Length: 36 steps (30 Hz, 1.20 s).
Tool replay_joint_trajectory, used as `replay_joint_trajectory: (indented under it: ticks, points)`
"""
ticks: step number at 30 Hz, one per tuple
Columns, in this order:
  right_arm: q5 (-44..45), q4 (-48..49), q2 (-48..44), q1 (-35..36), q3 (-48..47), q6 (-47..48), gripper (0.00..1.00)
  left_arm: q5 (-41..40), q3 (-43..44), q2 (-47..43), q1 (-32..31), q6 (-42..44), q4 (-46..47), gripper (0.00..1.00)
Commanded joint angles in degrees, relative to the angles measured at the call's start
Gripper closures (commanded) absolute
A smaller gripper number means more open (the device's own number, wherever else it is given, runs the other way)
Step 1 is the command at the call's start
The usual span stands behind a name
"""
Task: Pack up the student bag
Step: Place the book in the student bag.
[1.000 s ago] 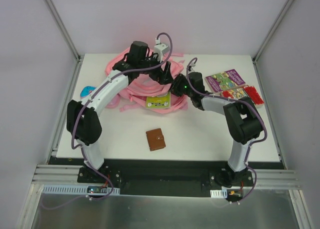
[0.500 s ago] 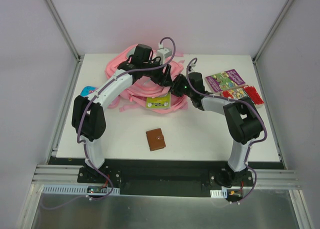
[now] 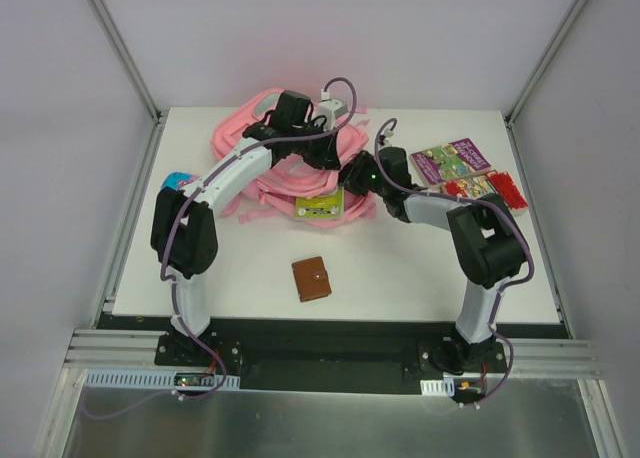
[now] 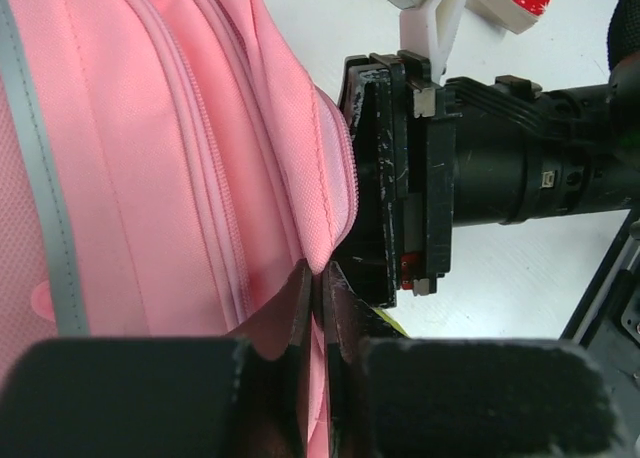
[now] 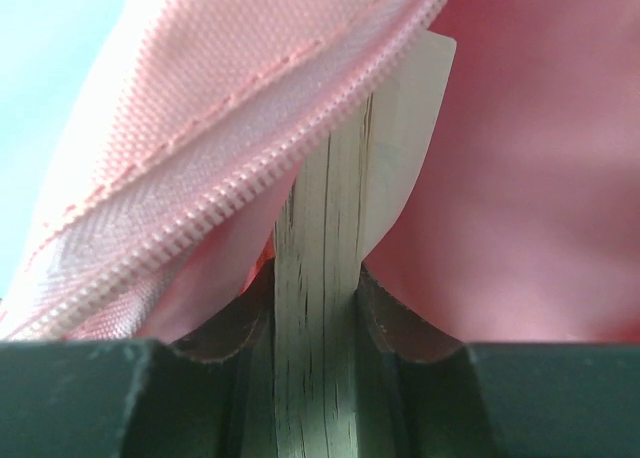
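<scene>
The student bag [image 3: 275, 168], pink with a grey reflective strip [image 4: 40, 198], lies at the back of the table. My left gripper [image 4: 322, 278] is shut on a fold of the bag's pink fabric by its opening; from above the left gripper [image 3: 333, 156] sits on the bag's right side. My right gripper [image 5: 320, 308] is shut on a thin book [image 5: 325, 238] seen edge-on, pale pages upright between the fingers, its top under the bag's zipper edge [image 5: 230, 198]. From above the right gripper [image 3: 350, 170] meets the left one at the bag.
A yellow-green booklet [image 3: 320, 206] pokes out beside the bag's front edge. A brown wallet [image 3: 311, 278] lies nearer the arms. A purple book [image 3: 455, 161] and red pieces [image 3: 492, 188] sit at the right, a blue thing [image 3: 175, 181] at the left edge.
My left arm came down a little at the bag and its gripper went from open to shut on the bag's fabric. The right arm and its book stayed put.
</scene>
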<state>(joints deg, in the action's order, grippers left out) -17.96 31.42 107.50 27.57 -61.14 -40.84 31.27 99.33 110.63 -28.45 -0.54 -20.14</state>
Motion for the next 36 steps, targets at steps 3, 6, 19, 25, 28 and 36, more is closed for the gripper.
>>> replay_joint_trajectory:
  ticks: [3,6,19,25,28,36]
  points:
    - [-2.08,12.67,-5.72,-2.51,1.37,-1.52,0.99,3.18,3.33,-2.07,-0.29,1.41,-0.42,1.00]
    - [-4.01,18.91,-6.87,-6.11,5.67,-5.73,0.99,6.69,4.03,-5.14,-0.29,2.47,-0.43,1.00]
    - [-15.62,44.79,0.86,-11.14,9.02,-32.98,0.99,21.47,10.62,-12.63,-0.03,-0.61,-0.60,1.00]
    - [-15.18,31.36,-4.03,-8.33,12.45,-27.92,0.99,20.59,9.66,-12.98,0.67,0.01,-0.86,1.00]
    - [-12.74,13.52,-8.52,-6.22,9.83,-15.13,0.99,22.34,9.39,-13.33,0.67,0.01,-0.78,1.00]
    - [-11.74,8.93,-1.79,-3.58,-4.31,-14.01,0.99,27.18,9.57,-12.98,0.59,-0.87,-0.86,1.00]
